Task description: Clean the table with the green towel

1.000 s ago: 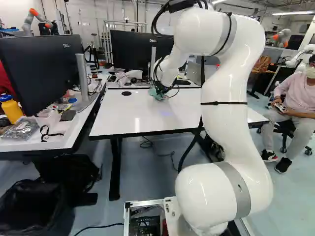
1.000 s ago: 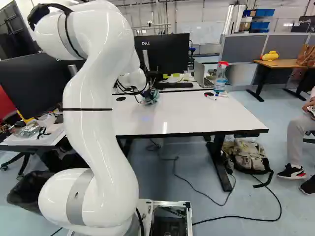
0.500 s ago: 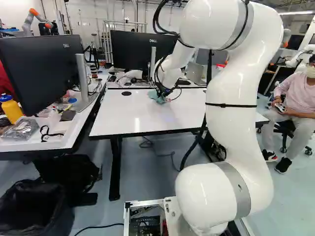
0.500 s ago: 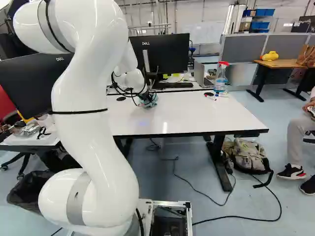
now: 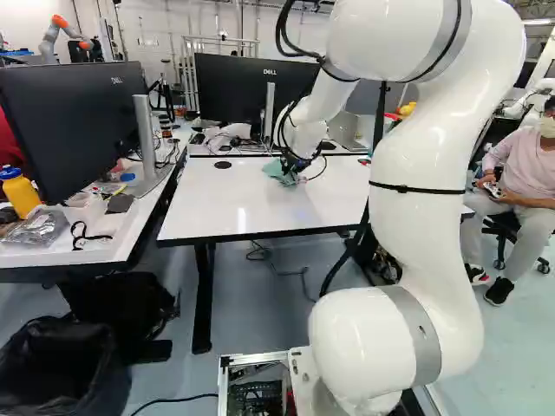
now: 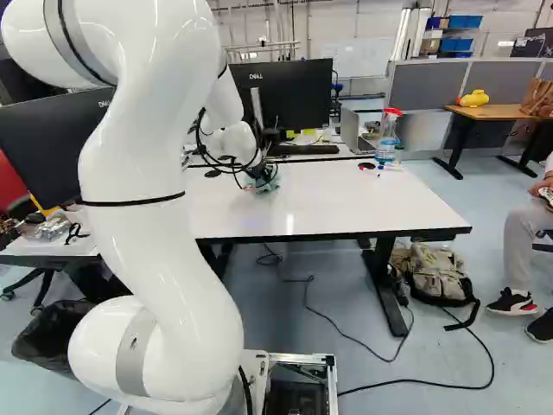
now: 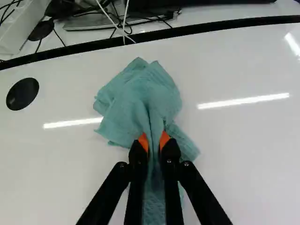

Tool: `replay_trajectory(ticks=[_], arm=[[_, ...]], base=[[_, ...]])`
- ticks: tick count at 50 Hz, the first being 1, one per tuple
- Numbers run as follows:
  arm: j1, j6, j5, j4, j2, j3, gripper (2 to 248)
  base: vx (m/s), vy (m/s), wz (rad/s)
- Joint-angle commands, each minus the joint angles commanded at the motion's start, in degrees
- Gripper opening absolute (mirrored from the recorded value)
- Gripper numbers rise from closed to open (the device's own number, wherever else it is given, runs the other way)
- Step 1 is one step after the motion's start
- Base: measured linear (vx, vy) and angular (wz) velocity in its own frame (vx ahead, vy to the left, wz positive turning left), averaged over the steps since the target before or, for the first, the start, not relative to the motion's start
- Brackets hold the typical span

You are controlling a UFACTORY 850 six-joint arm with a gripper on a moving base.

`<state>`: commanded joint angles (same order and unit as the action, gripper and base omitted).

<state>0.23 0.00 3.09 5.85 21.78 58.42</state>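
Brand lettering [image 5: 117, 81] stands on the near monitor [image 5: 74, 130] and the far monitor [image 5: 234, 91].

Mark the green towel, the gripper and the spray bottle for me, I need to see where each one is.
Green towel [image 7: 140, 96]: wrist view, on its bunched middle ahead of the fingers.
Gripper [image 7: 153, 139]: wrist view, midway between its fingertips.
Spray bottle [image 6: 386, 148]: right base view, on its body.

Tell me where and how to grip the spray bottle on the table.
Take the spray bottle by its body, below the red head, probably coming level from the near side, above the markers: it stands upright, and the head on top would likely spoil a grip from above.
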Motion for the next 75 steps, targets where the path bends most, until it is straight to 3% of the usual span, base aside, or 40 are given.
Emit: replay_trajectory(ticks=[16, 50, 75], arm=[[-0.73, 0.0, 0.0, 0.0, -2.92, -1.46, 45], [-0.18, 0.0, 0.0, 0.0, -14.01, -11.96, 45], [-1.7, 0.0, 0.0, 0.0, -20.1, -18.5, 45]], base=[[0.0, 0.0, 0.0], [0.0, 0.0, 0.0], [0.0, 0.0, 0.0]])
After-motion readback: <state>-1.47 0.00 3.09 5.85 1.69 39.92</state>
